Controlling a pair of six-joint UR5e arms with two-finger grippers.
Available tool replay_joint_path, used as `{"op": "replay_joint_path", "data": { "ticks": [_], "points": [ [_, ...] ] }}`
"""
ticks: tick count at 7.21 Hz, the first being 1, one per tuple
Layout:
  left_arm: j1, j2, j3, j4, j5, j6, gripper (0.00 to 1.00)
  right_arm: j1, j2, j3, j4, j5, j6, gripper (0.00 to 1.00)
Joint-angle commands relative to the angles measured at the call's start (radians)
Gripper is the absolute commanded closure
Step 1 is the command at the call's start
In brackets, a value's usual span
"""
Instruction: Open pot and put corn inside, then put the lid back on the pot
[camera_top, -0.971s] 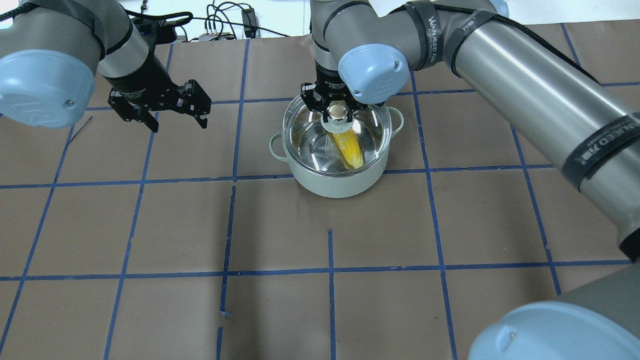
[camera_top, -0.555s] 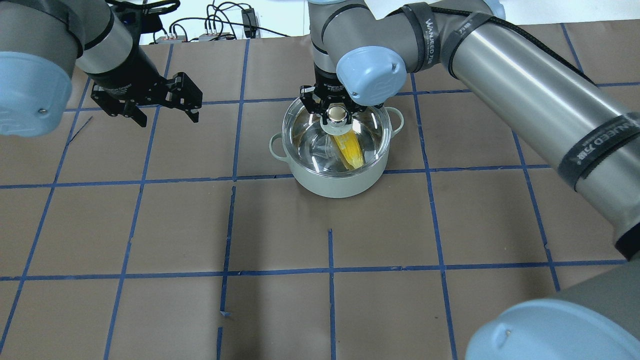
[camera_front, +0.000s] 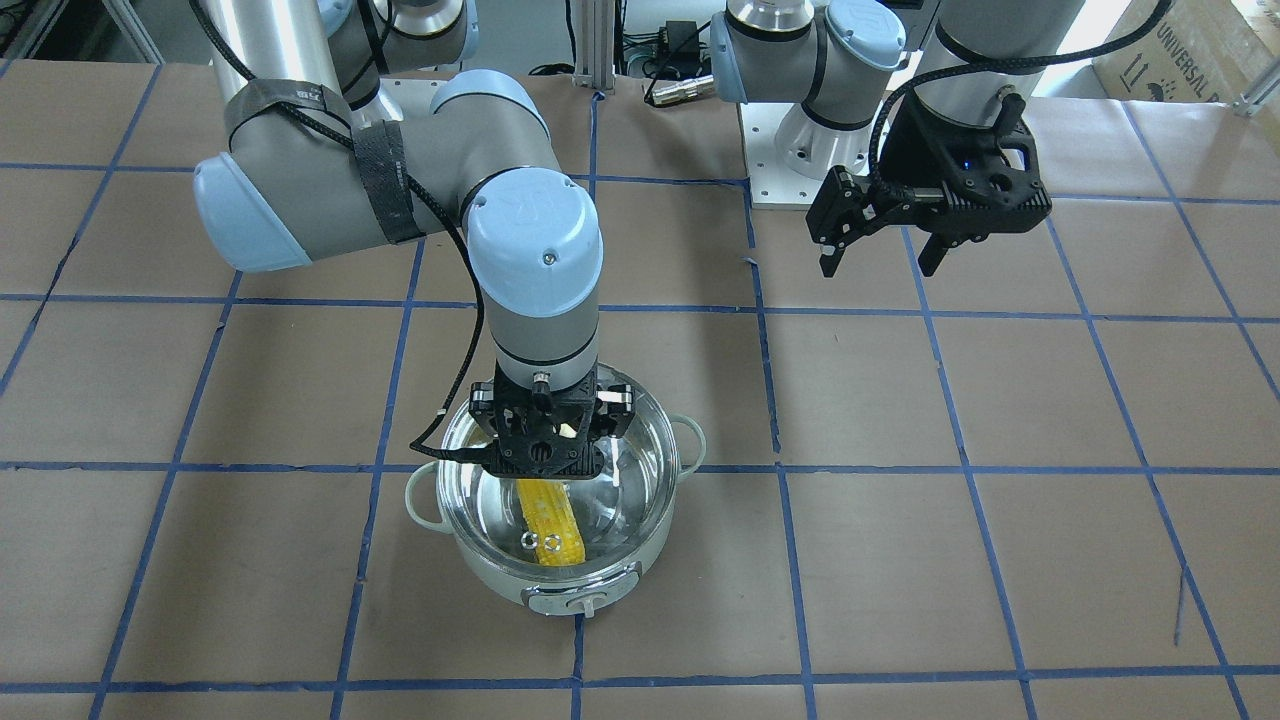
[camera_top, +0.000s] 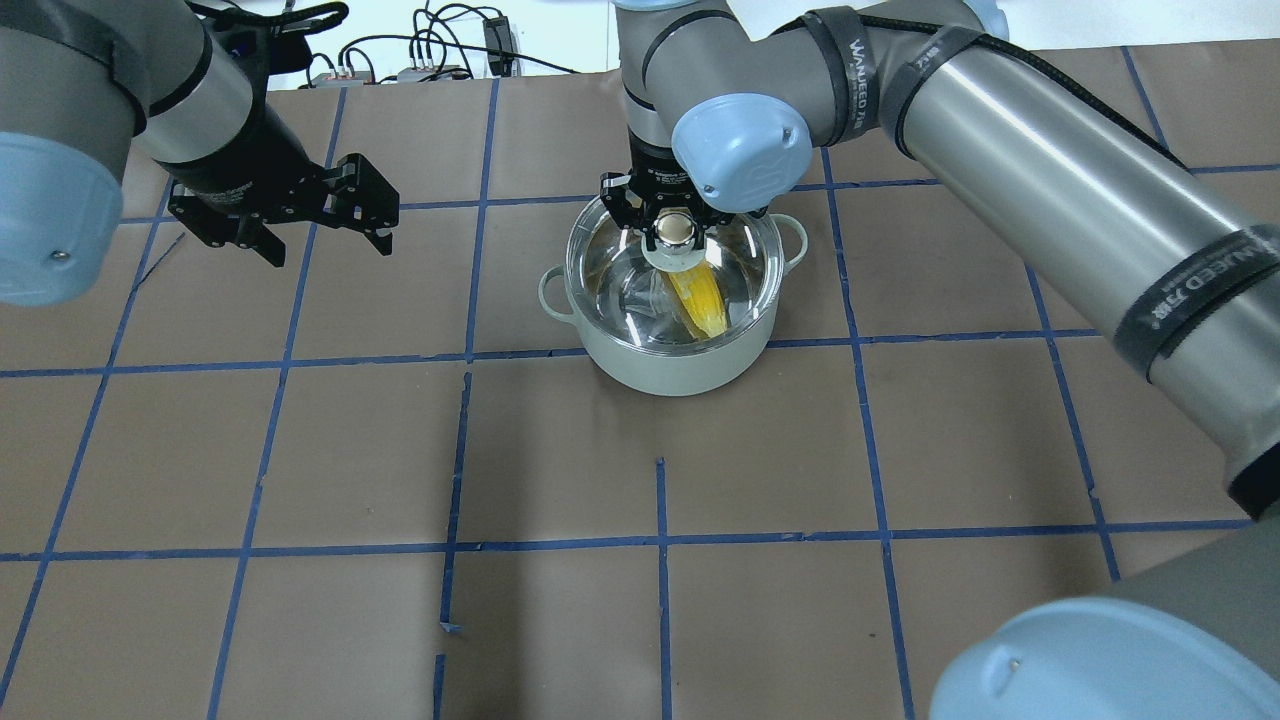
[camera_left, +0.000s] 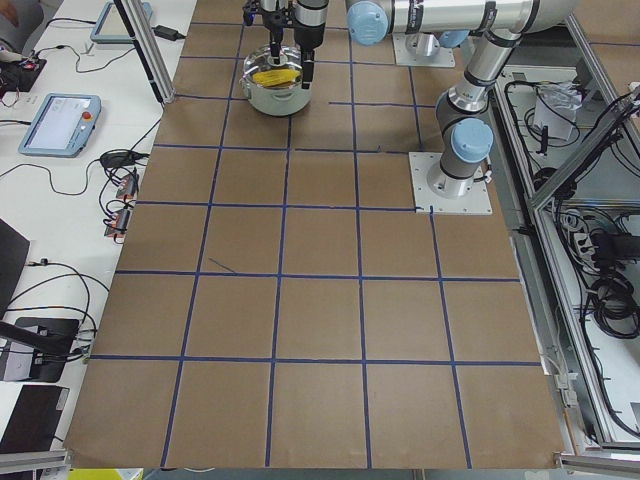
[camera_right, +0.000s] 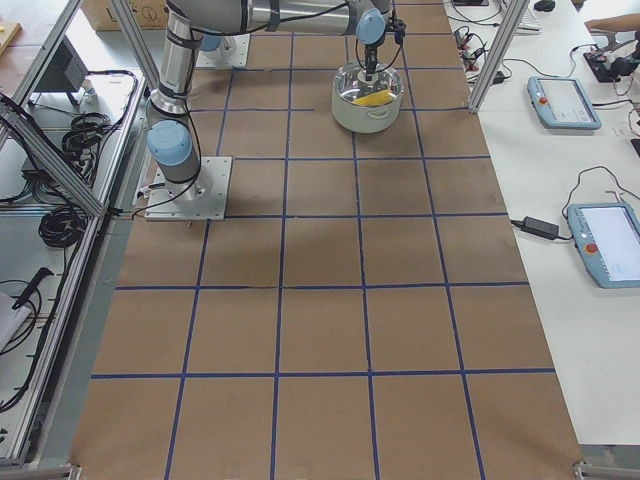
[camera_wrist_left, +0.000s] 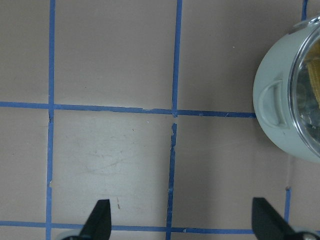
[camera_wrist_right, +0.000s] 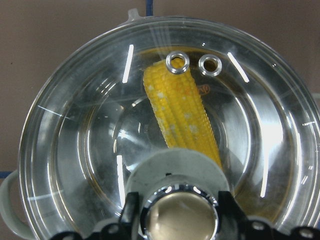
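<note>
- Seeing the lid seated flat on the rim of the pot, dome up
- Got the right end effector pointing straight down over the pot centre, opening to let go of the lid's knob — fingers still on both sides of it in the right wrist view
- Seeing the corn through the glass, lying inside the pot on the steel floor, one end tucked under the knob base, the other end below the two vent holes
- Seeing the pot on the desk, sitting across a blue tape line, with the silver control knob facing away from the robot base and a loop handle on either side
- Got the left end effector spread wide with nothing between the fingers, hovering above bare desk well apart from the pot, on the robot's left
- Catching only one edge of the pot and one handle at the right border of the left wrist view, with both fingertips at the bottom
- Cannot judge finger contact from the two side views — too small there
</note>
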Motion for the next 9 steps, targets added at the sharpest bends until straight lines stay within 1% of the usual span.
{"op": "replay_joint_path", "data": {
  "ticks": [1, 2, 3, 4, 5, 6, 7, 8, 9],
  "points": [
    [-0.001, 0.008, 0.010, -0.036, -0.002, 0.002, 0.00, -0.006, -0.014, -0.004, 0.020, 0.000, -0.014, 0.00],
    [-0.002, 0.017, 0.013, -0.079, -0.002, -0.001, 0.00, -0.020, -0.022, -0.009, 0.031, -0.002, -0.035, 0.00],
    [-0.002, 0.019, 0.033, -0.114, -0.002, -0.001, 0.00, -0.037, -0.060, -0.010, 0.084, -0.015, -0.116, 0.00],
    [-0.002, 0.025, 0.071, -0.177, -0.002, -0.001, 0.00, -0.096, -0.120, -0.009, 0.194, -0.017, -0.208, 0.00],
    [-0.002, 0.014, 0.114, -0.217, -0.002, -0.001, 0.00, -0.191, -0.192, 0.009, 0.257, -0.012, -0.330, 0.00],
    [-0.002, 0.000, 0.125, -0.222, -0.003, -0.003, 0.00, -0.259, -0.261, 0.025, 0.329, -0.009, -0.438, 0.00],
    [-0.002, -0.004, 0.124, -0.220, -0.008, -0.003, 0.00, -0.308, -0.309, 0.029, 0.394, -0.002, -0.498, 0.00],
    [-0.002, -0.004, 0.116, -0.211, -0.016, -0.006, 0.00, -0.305, -0.370, 0.034, 0.464, -0.002, -0.600, 0.00],
    [-0.002, -0.004, 0.107, -0.208, -0.014, -0.007, 0.00, -0.316, -0.402, 0.058, 0.456, 0.000, -0.659, 0.00]
  ]
}}
